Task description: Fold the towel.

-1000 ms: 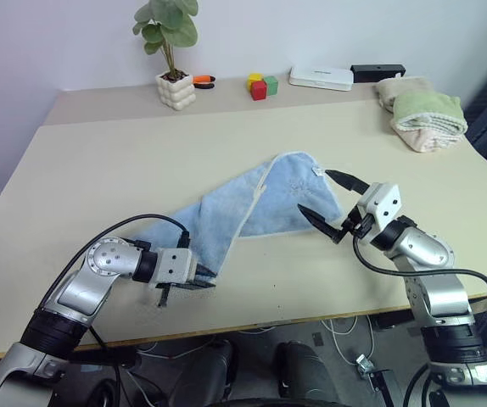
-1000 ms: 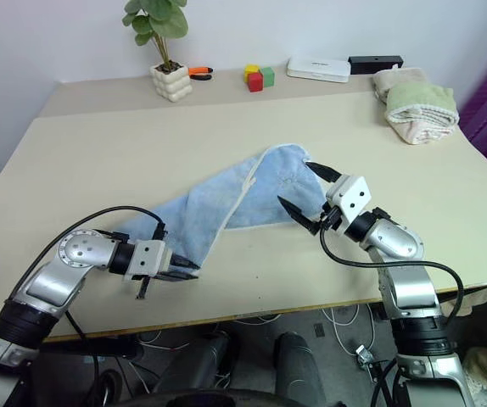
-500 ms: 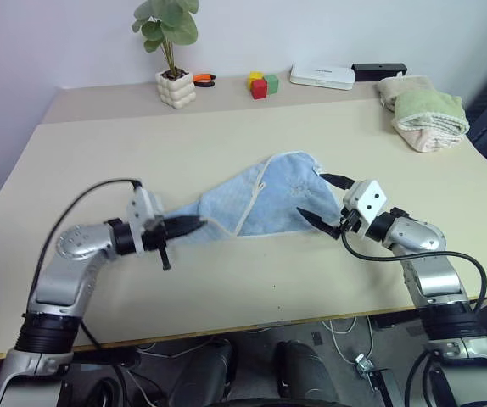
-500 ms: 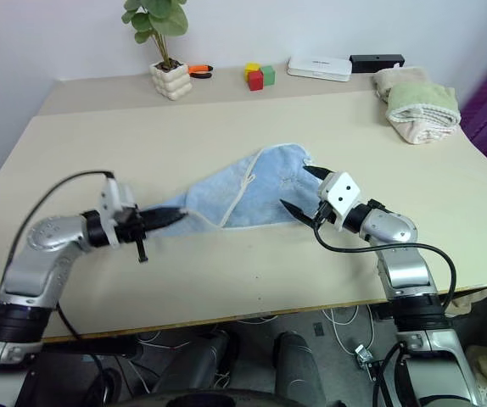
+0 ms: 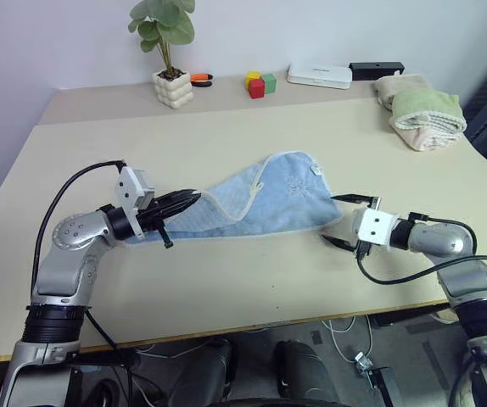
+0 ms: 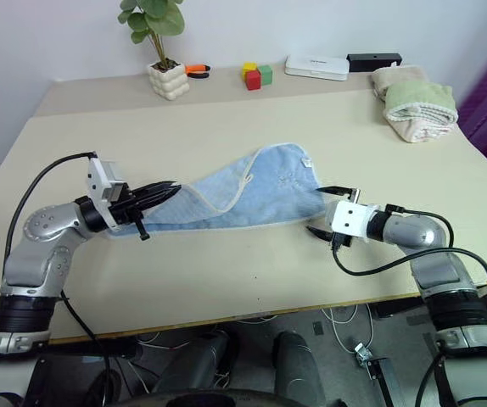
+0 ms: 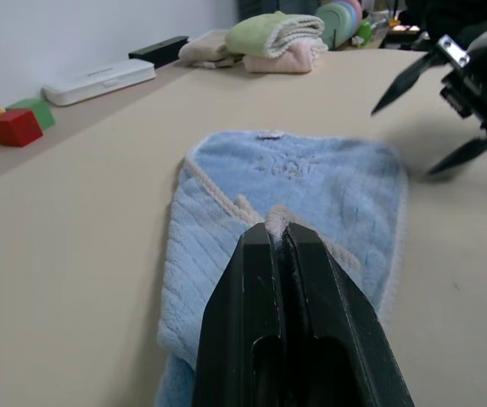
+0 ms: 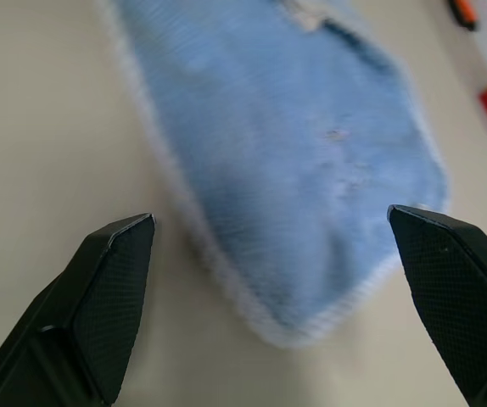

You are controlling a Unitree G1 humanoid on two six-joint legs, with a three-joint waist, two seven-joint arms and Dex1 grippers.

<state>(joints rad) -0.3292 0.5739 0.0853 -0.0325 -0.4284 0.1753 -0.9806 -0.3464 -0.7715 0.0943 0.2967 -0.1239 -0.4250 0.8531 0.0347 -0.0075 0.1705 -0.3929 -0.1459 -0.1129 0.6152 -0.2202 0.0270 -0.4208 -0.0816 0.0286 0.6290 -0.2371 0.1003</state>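
Left gripper (image 5: 191,198) raised and swung outward since earlier frame, towel (image 5: 265,203) edge pinched between closed fingers, cloth drawn longer across table (image 5: 226,280) centre. Right gripper (image 5: 338,221) lowered beside towel's right end, fingers spread wide, nothing grasped.

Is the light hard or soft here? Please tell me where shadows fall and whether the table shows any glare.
Left eye view: soft, even light; the table shows no glare, and the stacked towels cast only a faint shadow. Right wrist view: a dim shadow lies on the table beside the towel. Left wrist view: no glare either.
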